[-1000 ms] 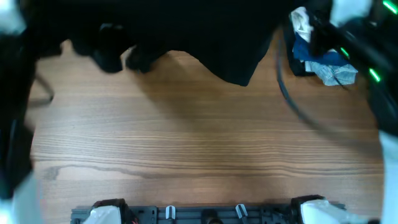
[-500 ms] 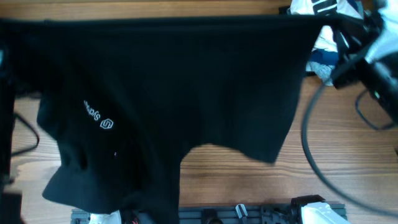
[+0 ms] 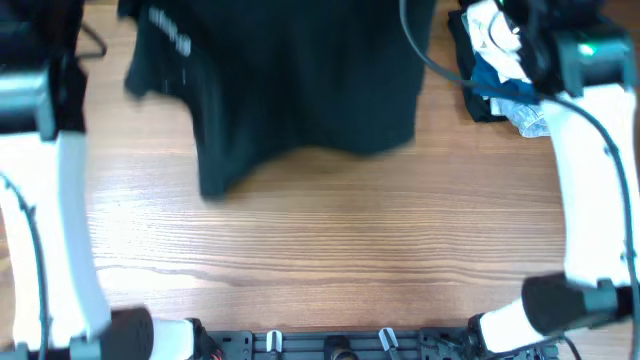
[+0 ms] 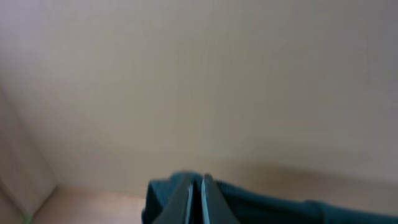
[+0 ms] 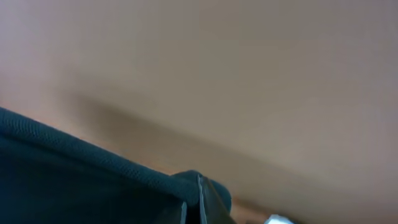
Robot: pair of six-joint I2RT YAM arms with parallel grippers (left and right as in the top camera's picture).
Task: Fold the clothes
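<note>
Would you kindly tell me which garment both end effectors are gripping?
The black T-shirt, pinched along its edge by the left end effector and the right end effector; the white and blue garments lie bunched at the far right, ungripped.

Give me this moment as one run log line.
left fingers: shut on black T-shirt | right fingers: shut on black T-shirt | shirt: unfolded, over far part of table | fold: not started

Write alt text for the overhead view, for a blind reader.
A black T-shirt spreads across the far side of a wooden table, between the white left arm and right arm. At the far right lie piled blue and white garments.
</note>
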